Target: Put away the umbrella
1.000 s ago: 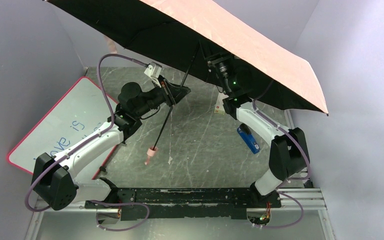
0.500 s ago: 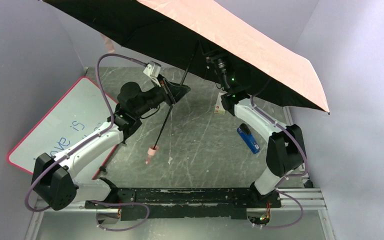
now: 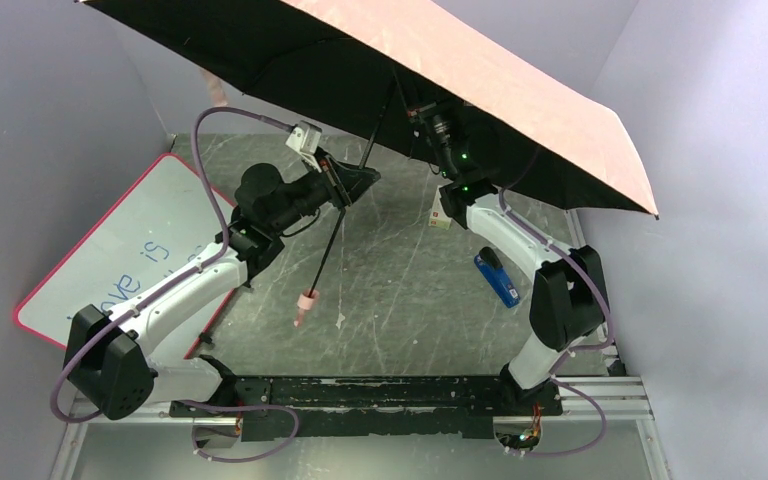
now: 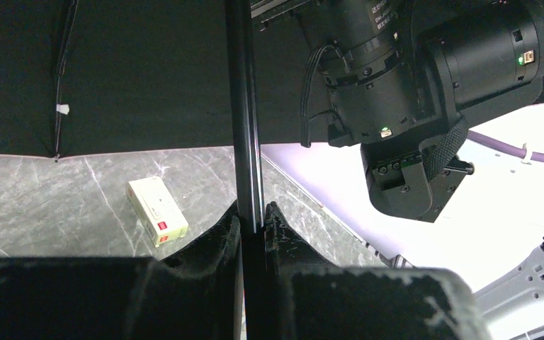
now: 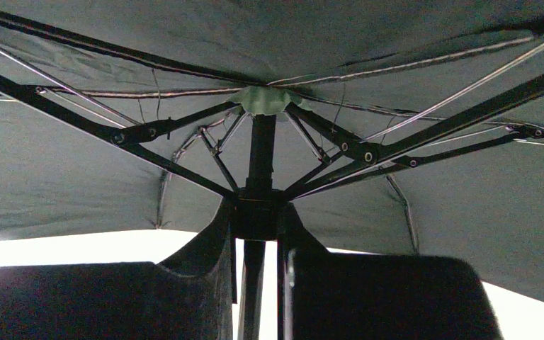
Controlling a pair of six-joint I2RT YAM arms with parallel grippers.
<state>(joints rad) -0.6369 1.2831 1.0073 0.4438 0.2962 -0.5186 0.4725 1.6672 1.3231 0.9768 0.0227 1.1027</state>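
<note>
Grey table (image 3: 390, 285); item: umbrella (image 3: 480, 80), open. My left gripper (image 4: 253, 216) clamped its shaft (image 4: 243, 106); right gripper (image 5: 258, 216) pinched the runner (image 5: 256, 202). Risk, I judged: grip slipping, it springing back open.

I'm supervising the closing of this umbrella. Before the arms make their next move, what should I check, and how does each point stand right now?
1. Left gripper clamped on the shaft of the umbrella: ok, the shaft sits between its closed fingers.
2. Right gripper on the runner: ok, its fingers press both sides.
3. Ribs folded: not ok, fully spread.
4. Handle off the table: cannot tell from the top view.
5. Nothing lying below the umbrella: not ok, a yellow box and a blue object lie on the table.
</note>
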